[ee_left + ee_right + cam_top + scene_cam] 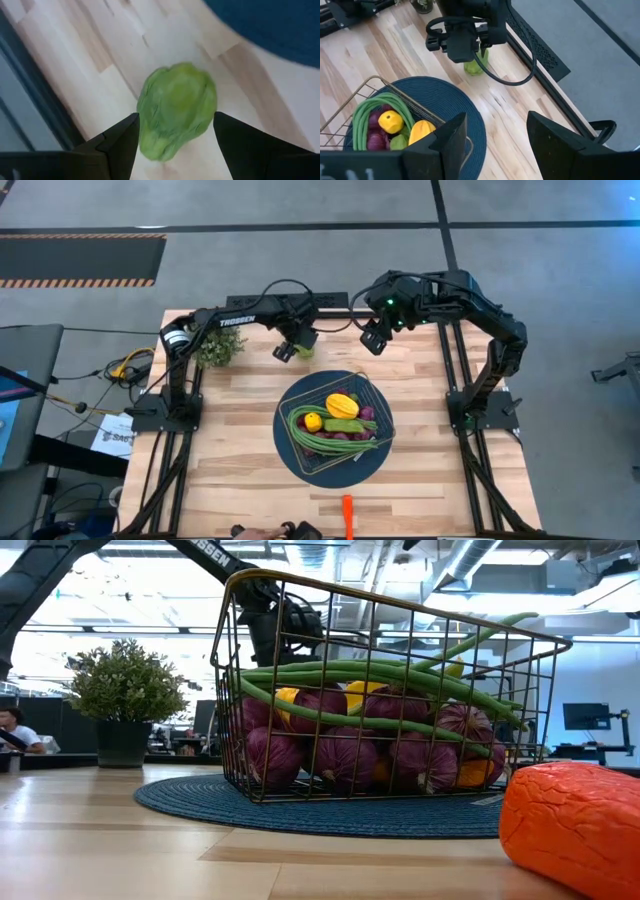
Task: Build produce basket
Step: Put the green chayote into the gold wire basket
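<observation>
Wooden planks carried everything you had laid out: from above, the basket (335,423) sat on the dark blue round mat (290,450) at the table's (240,470) middle, filled with long green beans (300,430), a yellow pepper (342,404) and purple vegetables (335,437). Your left gripper (293,345) hung over a green pepper (304,351) near the far edge, beside the leafy plant (220,348); your right gripper (374,338) hovered nearby, apart from the basket. 1 orange carrot (348,515) lay at the near edge. At table height, the carrot (575,825) loomed close, the basket (380,690) behind it. Your left wrist view showed the 2 fingers (122,142) spread wide, flanking the green pepper (176,107) without pinching it. Your right wrist view showed spread, empty fingers (447,137).
</observation>
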You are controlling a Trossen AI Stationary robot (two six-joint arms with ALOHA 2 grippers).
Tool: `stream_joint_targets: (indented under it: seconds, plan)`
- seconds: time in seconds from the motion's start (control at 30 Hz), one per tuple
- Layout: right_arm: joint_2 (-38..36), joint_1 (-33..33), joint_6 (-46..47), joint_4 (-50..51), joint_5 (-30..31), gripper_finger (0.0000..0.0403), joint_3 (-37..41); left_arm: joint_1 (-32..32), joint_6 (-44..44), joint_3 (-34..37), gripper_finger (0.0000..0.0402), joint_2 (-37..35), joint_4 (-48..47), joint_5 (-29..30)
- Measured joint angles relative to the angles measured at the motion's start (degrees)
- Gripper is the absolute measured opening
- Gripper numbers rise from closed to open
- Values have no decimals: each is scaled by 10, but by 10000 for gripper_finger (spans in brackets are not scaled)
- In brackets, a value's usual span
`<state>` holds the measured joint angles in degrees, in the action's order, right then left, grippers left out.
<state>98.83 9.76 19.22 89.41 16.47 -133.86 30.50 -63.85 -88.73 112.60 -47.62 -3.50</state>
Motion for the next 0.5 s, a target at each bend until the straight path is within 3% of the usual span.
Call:
stream_joint_targets:
  seconds: [0.3, 0.5]
  plan:
    - [0, 0, 4, -23, 0, 225, 0, 6, 0, 0, 240, 2, -1, -23]
    - [0, -4, 7, -25, 0, 225, 0, 9, 18, -4, 240, 41, -7, -19]
